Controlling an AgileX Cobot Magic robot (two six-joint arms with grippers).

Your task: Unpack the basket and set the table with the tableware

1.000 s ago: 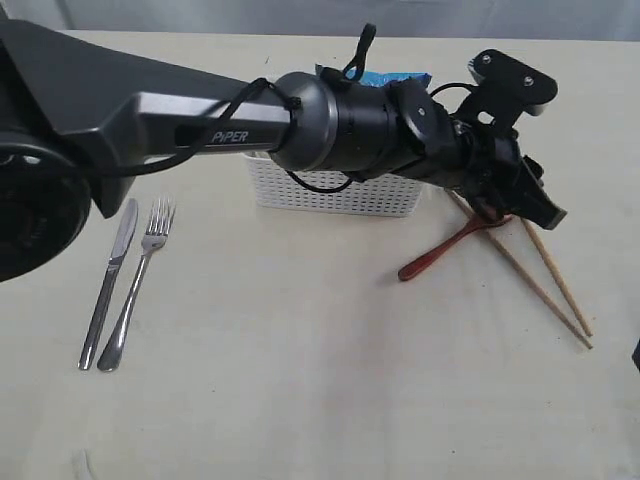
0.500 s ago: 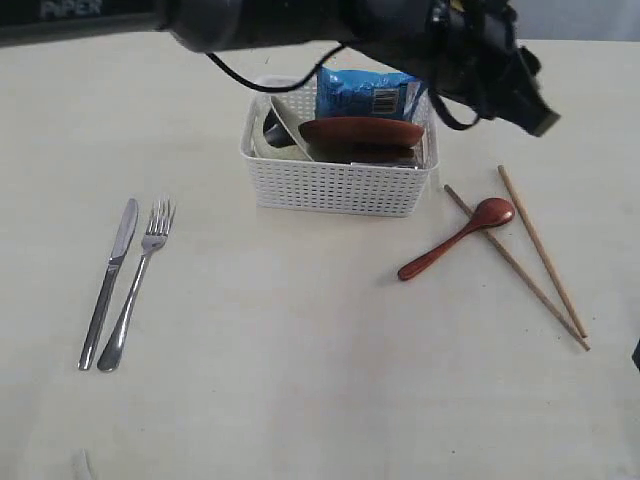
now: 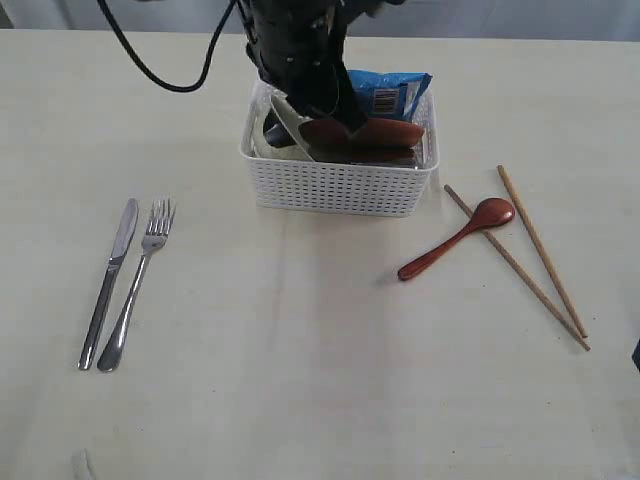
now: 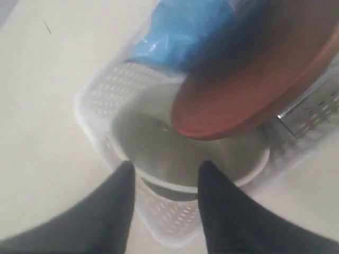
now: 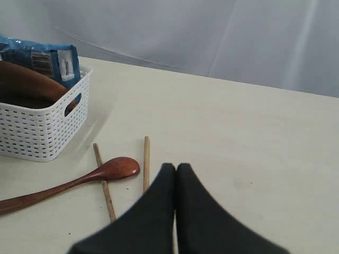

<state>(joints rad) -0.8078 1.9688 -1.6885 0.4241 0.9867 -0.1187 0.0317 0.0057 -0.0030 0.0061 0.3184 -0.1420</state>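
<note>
white basket (image 3: 338,187) holds cream bowl (image 4: 159,153), brown plate (image 3: 375,133) (tilted) and blue bag (image 3: 388,92)

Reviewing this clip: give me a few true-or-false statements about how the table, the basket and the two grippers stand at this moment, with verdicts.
1. The knife and fork lie side by side on the table. True.
2. The basket is empty. False: the plate, the cream bowl and a blue snack bag are in it.
3. The spoon lies across one chopstick. True.
4. The right gripper is open. False: its fingers are pressed together.
5. The left gripper has its fingers apart, over the cream bowl's rim. True.
</note>
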